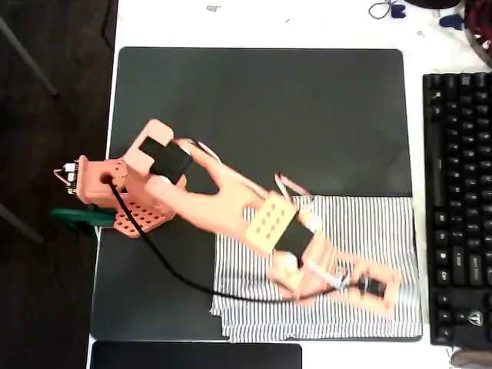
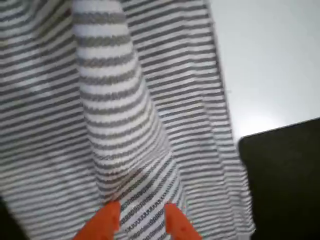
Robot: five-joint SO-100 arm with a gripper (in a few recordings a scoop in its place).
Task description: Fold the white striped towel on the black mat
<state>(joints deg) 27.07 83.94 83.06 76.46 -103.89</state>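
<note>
White desk (image 1: 254, 23) carries the black mat (image 1: 261, 115), and a black keyboard (image 1: 457, 207) lies along the right side in the overhead view. On the lower right part of the mat lies the white striped towel (image 1: 369, 231), spread nearly flat, with its right edge close to the mat's right border. The orange arm (image 1: 223, 204) reaches over the cloth, and its end effector (image 1: 377, 288) sits low near the towel's lower right corner. In the wrist view the two orange fingers (image 2: 107, 220) are apart over a raised ridge of the towel (image 2: 115, 125), with no fabric pinched between them. I judge the cloth to be thin, light and very soft, so it will sag and follow the pull without keeping any shape. A corner or an edge seems the best place to hold it, since a pinch in the middle only bunches the fabric.
</note>
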